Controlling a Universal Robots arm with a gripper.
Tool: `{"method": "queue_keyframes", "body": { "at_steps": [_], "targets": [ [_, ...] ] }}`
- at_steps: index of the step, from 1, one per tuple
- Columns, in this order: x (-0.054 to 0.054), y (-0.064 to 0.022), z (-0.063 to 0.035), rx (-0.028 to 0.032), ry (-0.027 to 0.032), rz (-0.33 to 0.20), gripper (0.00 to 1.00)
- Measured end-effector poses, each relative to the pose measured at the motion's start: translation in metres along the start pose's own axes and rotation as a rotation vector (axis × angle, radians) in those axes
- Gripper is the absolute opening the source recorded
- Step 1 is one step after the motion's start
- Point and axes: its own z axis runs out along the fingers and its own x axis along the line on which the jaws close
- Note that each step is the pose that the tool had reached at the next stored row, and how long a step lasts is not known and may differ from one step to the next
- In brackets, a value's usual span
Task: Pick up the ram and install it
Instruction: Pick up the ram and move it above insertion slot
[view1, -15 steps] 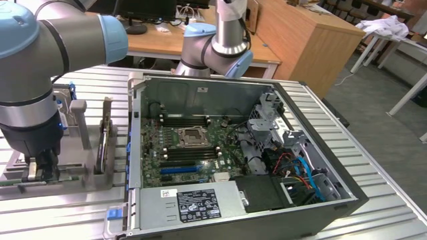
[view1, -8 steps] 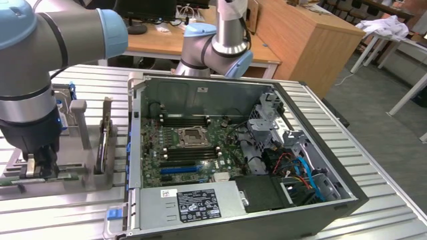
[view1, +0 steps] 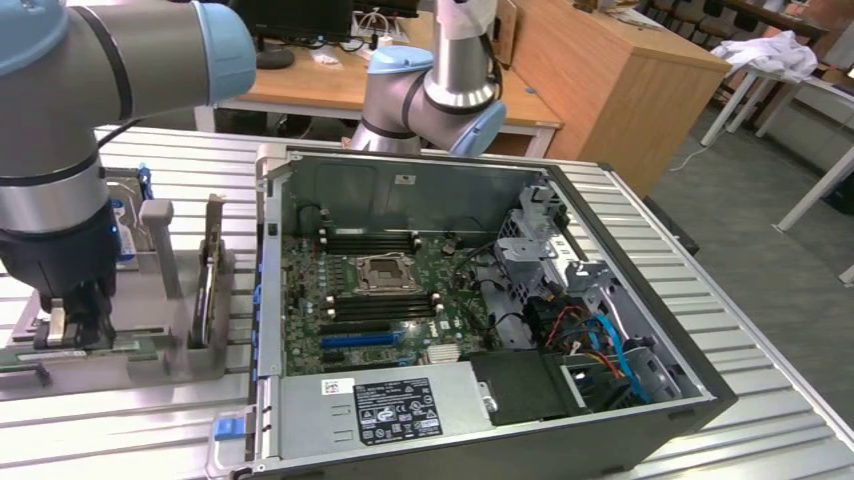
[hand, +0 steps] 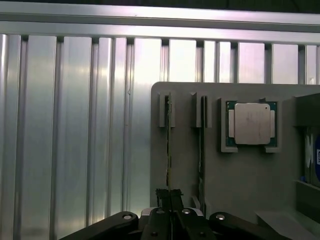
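Pickup stage: clamping the gripper (hand: 169, 196) tight on the upper edge of the ram (hand: 168, 145), standing on edge in a slot of the grey holder (hand: 240, 170); leaving a second stick (hand: 201, 150) in the neighbouring slot and the silver CPU chip (hand: 251, 123) in its recess beside that; working on the ribbed metal table (hand: 75, 125), at the exterior view's left of the open computer case (view1: 400, 182)

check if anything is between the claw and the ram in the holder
Nothing visible. In the wrist view the shut claw lines up with the ram standing on edge in the gray holder, with no object between them; contact is unclear.
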Motion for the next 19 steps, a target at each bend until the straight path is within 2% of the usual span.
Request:
{"method": "queue_keyframes", "body": {
  "at_steps": [13, 19],
  "targets": [
    [0.000, 0.0006, -0.0169, 0.0000, -0.0003, 0.001, 0.11],
    [0.000, 0.0011, -0.0290, 0.0001, -0.0004, 0.002, 0.11]
  ]
}}
